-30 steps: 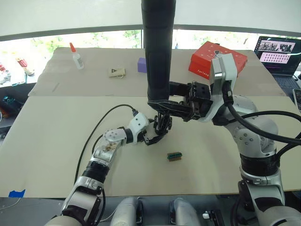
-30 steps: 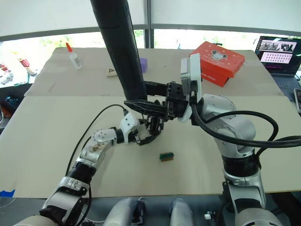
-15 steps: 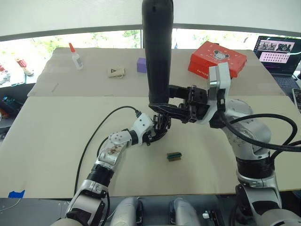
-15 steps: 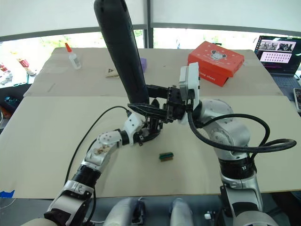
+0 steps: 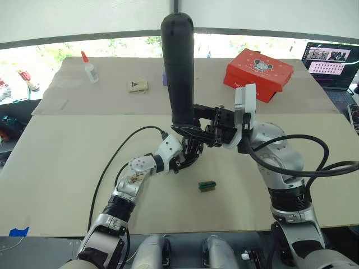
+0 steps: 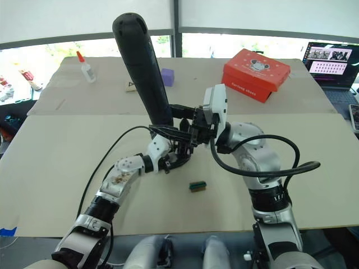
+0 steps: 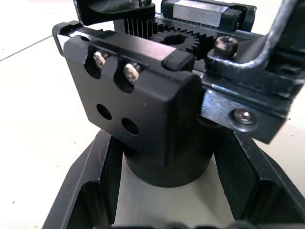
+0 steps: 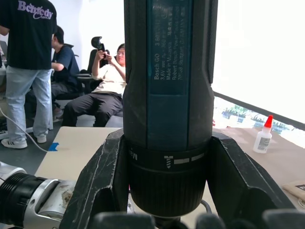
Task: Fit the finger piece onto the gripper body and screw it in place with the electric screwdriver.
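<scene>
Right gripper [image 5: 193,120] clamping electric screwdriver [image 5: 179,67] upright, long axis near vertical, bit pointing down directly above gripper body [image 6: 180,152]. Left gripper [image 6: 168,163] bracing, fingers clamped around gripper body's cylindrical base.

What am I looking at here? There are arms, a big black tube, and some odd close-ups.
It is a two-armed humanoid robot at a table. The two wide pictures come from cameras in its head, looking down; the two close-ups come from cameras on its wrists. Its right gripper is clamped around the electric screwdriver, the tall black tube, held upright. Its left gripper grips the gripper body, a small black assembly with screws and a gear. Nearby lie a small green-and-brown block, a red box and a glue bottle.
</scene>
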{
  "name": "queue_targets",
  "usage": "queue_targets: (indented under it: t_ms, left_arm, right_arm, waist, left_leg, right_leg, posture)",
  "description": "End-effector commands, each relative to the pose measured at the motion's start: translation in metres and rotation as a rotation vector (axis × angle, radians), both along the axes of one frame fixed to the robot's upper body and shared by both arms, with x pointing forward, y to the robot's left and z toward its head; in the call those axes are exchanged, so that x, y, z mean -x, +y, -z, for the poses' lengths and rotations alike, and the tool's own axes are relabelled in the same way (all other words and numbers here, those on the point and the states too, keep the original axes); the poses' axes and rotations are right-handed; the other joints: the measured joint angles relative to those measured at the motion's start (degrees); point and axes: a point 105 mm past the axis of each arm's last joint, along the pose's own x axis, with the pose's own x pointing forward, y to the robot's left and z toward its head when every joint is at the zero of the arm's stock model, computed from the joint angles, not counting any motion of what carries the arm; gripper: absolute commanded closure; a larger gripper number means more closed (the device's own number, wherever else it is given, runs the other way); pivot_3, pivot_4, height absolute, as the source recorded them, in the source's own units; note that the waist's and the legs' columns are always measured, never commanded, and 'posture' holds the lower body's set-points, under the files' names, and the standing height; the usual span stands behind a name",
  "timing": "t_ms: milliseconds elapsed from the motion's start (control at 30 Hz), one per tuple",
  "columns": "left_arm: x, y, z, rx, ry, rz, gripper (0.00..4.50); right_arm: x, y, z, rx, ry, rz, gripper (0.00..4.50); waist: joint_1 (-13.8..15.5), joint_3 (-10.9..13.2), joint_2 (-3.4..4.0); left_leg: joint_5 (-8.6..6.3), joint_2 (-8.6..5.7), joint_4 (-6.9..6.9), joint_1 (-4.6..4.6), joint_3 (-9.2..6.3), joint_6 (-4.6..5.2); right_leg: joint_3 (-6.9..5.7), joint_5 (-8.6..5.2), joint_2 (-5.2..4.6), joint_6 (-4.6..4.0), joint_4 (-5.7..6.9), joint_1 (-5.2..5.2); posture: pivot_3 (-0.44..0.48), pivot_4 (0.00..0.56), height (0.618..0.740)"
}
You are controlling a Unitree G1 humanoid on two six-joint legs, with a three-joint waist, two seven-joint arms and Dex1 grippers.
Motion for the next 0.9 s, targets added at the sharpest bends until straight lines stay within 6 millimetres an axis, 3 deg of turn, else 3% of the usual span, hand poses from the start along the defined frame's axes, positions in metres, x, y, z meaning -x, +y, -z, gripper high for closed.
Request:
queue_targets:
  t_ms: [33,900]
  left_arm:
    - [0.0014,0.0018,-0.0058,0.003,-0.025,0.006,2.22]
    - [0.0015,0.0036,-0.0069,0.006,-0.028,0.001,2.22]
  right_arm:
    - [0.0063,0.0007,-0.0100,-0.025,-0.083,-0.014,2.61]
    - [0.0022,-0.0014,-0.0141,0.012,-0.123,0.002,2.61]
  waist:
    - [-0.1,0.0,0.00]
    - [-0.4,0.0,0.00]
  left_leg:
    - [0.00,0.00,0.00,0.00,0.00,0.00]
    - [0.01,0.01,-0.02,0.00,0.00,-0.02]
  right_leg:
    - [0.00,0.00,0.00,0.00,0.00,0.00]
    - [0.00,0.00,0.01,0.00,-0.01,-0.01]
  posture:
    - [0.000,0.150,0.740]
    - [0.000,0.150,0.740]
